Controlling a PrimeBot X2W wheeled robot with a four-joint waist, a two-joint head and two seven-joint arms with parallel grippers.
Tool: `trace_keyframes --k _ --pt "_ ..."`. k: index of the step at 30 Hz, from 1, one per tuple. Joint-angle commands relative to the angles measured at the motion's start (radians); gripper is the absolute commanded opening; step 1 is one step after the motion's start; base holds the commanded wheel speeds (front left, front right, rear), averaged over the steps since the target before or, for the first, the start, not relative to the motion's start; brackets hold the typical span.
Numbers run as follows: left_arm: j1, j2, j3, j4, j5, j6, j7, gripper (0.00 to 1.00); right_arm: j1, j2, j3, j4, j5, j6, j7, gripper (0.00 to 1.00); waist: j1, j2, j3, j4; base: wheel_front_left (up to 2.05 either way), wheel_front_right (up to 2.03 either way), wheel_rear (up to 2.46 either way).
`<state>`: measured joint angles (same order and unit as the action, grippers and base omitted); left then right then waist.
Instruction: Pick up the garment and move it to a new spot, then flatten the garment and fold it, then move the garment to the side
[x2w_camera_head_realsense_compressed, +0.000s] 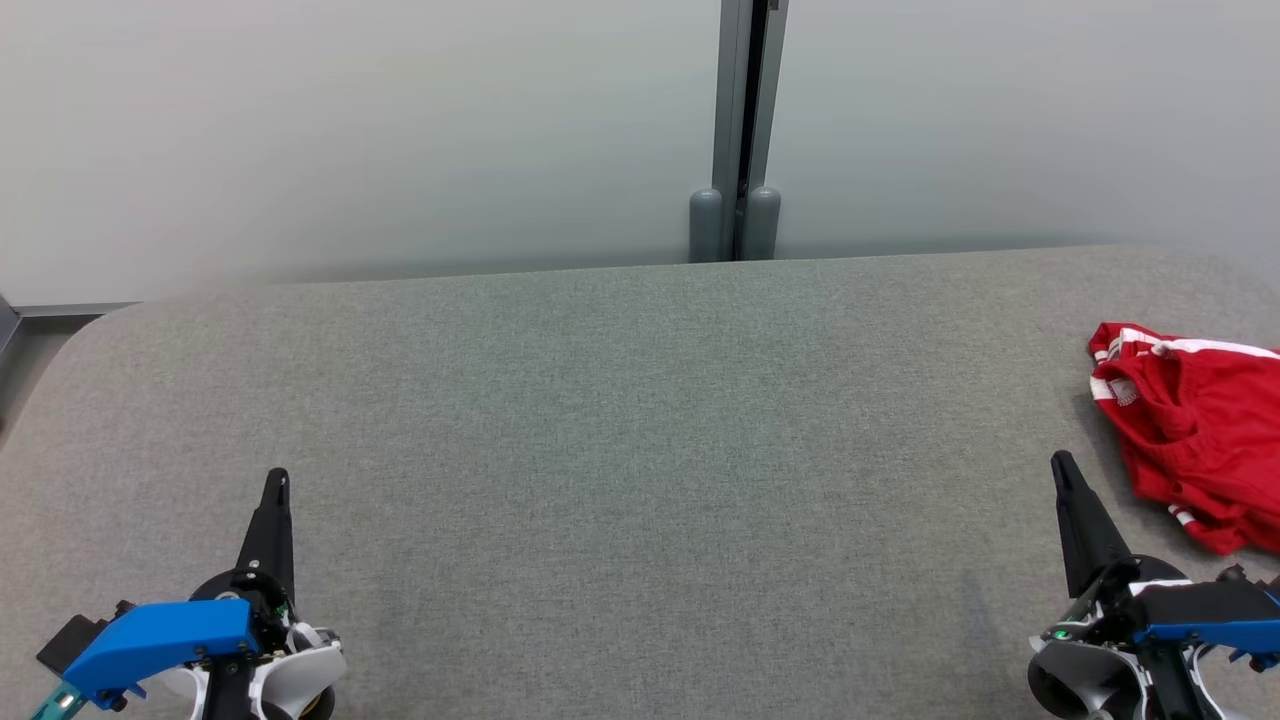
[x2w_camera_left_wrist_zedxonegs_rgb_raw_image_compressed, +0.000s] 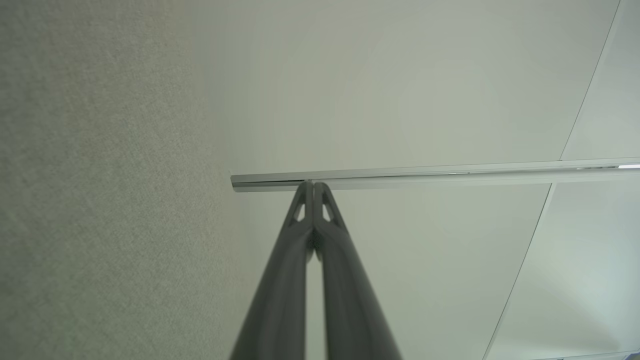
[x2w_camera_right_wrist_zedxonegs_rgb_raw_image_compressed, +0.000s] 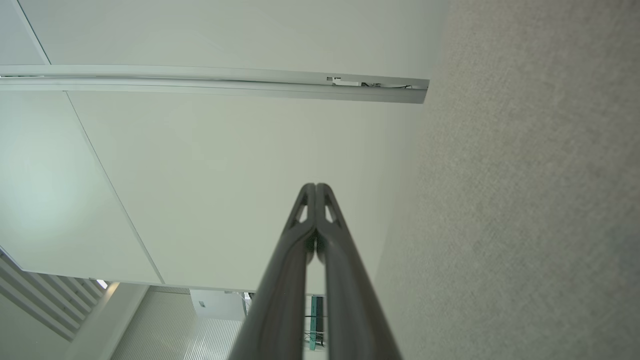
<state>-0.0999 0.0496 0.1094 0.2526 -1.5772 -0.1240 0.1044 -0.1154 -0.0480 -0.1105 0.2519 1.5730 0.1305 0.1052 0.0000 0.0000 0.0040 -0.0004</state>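
Red cloth with white stripes: garment (x2w_camera_head_realsense_compressed: 1195, 430), crumpled in a heap at three o'clock on the grey felt-like tabletop (x2w_camera_head_realsense_compressed: 620, 420), partly cut off by the head view's right edge. Not gripped or touched by either arm.

At about four o'clock, right gripper (x2w_camera_head_realsense_compressed: 1060, 462), low over the tabletop, pointing to twelve, pressed shut and empty. Just beside the garment's near left corner yet apart from it (a narrow strip of bare grey between). From the right wrist: both dark fingers (x2w_camera_right_wrist_zedxonegs_rgb_raw_image_compressed: 345, 270) meeting at the tips, nothing between them, grey tabletop down the right side, pale wall panels (x2w_camera_right_wrist_zedxonegs_rgb_raw_image_compressed: 225, 165) beyond.

At about eight o'clock, left gripper (x2w_camera_head_realsense_compressed: 277, 480), well apart from the garment, likewise pointing to twelve, closed on nothing. From the left wrist: fingers tip to tip, tabletop along the left side, pale wall panels behind.

At twelve o'clock, behind the tabletop's far edge, frosted wall panels joined by a grey upright post (x2w_camera_head_realsense_compressed: 740, 130).
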Motion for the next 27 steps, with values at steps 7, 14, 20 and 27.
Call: trace_keyframes --k 7,14,20,27 --pt "-0.014 0.001 0.007 -0.011 -0.037 -0.01 0.014 0.0 0.013 -0.004 -0.005 -0.011 0.041 0.0 0.013 0.0 0.0 0.0 -0.001 0.0 0.0 0.0 0.0" --pt "-0.014 0.001 0.007 -0.011 -0.037 -0.01 0.013 0.0 0.013 -0.004 -0.005 -0.011 0.041 0.0 0.013 0.0 0.0 0.0 -0.001 0.0 0.0 0.0 0.0" --pt "-0.014 0.001 0.007 -0.011 -0.037 -0.01 0.013 0.0 0.013 -0.004 -0.005 -0.011 0.041 0.0 0.013 0.0 0.0 0.0 -0.001 0.0 0.0 0.0 0.0" --pt "-0.014 0.001 0.007 -0.011 -0.037 -0.01 0.013 0.0 0.013 -0.004 -0.005 -0.01 0.041 0.0 0.013 0.0 0.0 0.0 -0.001 0.0 0.0 0.0 0.0"
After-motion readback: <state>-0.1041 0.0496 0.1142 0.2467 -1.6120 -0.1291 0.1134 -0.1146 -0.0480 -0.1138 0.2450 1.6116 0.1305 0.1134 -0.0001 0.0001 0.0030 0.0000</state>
